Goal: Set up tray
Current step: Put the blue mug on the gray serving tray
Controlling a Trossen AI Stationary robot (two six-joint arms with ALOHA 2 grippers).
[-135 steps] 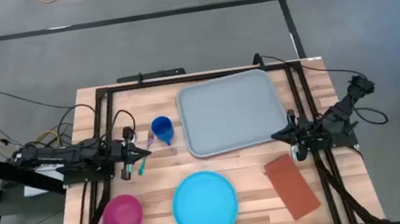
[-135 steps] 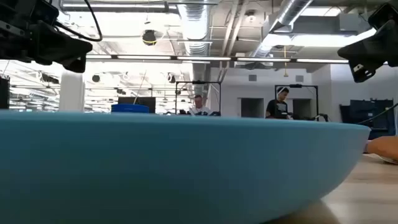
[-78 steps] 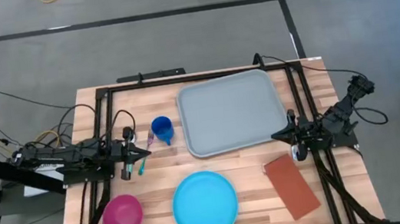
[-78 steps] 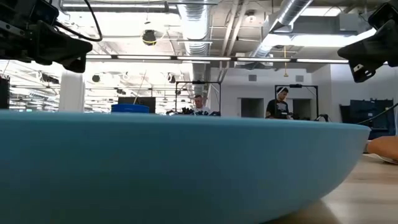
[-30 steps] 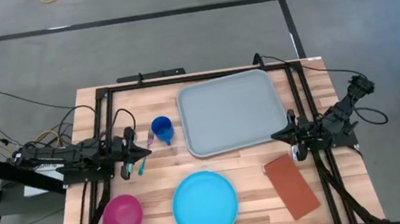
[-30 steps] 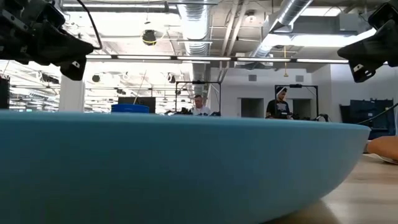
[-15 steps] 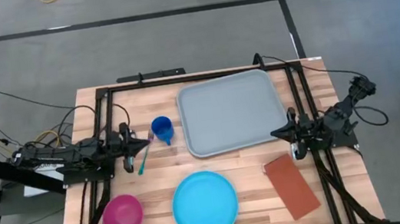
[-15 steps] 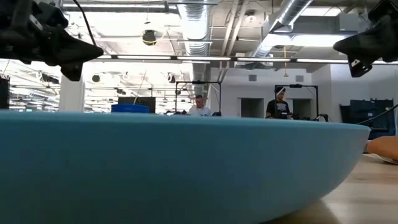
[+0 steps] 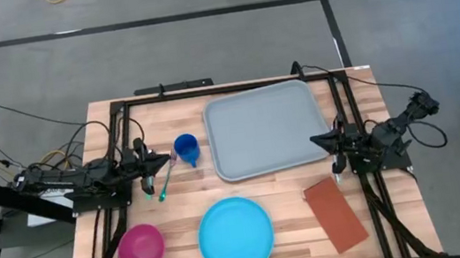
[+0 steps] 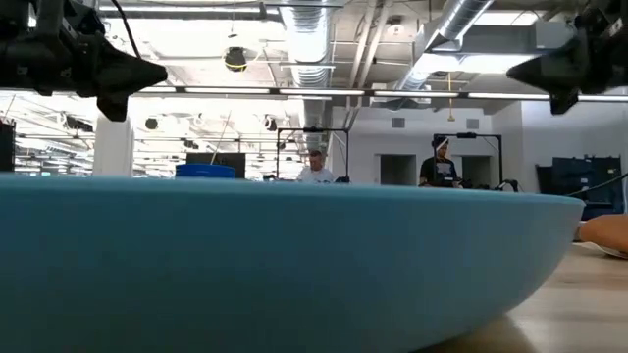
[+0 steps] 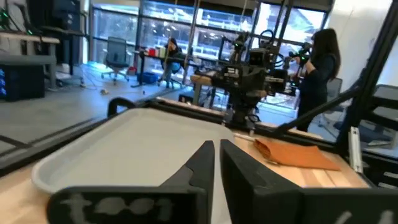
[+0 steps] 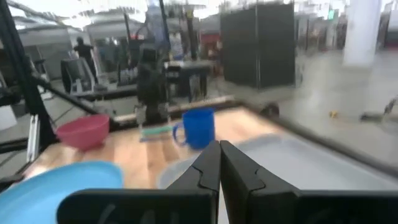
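We judge the task barely begun: the tray (image 9: 264, 130) lies empty at the far middle of the tabletop (image 9: 171, 226), nothing on it. Left of the tray stands the blue mug (image 9: 185, 147); nearer than the tray lie the light-blue plate (image 9: 236, 235), the pink bowl (image 9: 141, 248) and the orange napkin (image 9: 336, 215), all apparently empty. The left end effector (image 9: 165, 159) hovers just left of the mug, fingers pressed together; the right end effector (image 9: 315, 139) sits at the tray's right edge, likewise closed, holding nothing.

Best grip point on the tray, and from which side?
Take the tray by its raised rim at the right edge, coming from the right: the right pincer sits just beside that edge, and the flat, empty tray offers nothing else to pinch.
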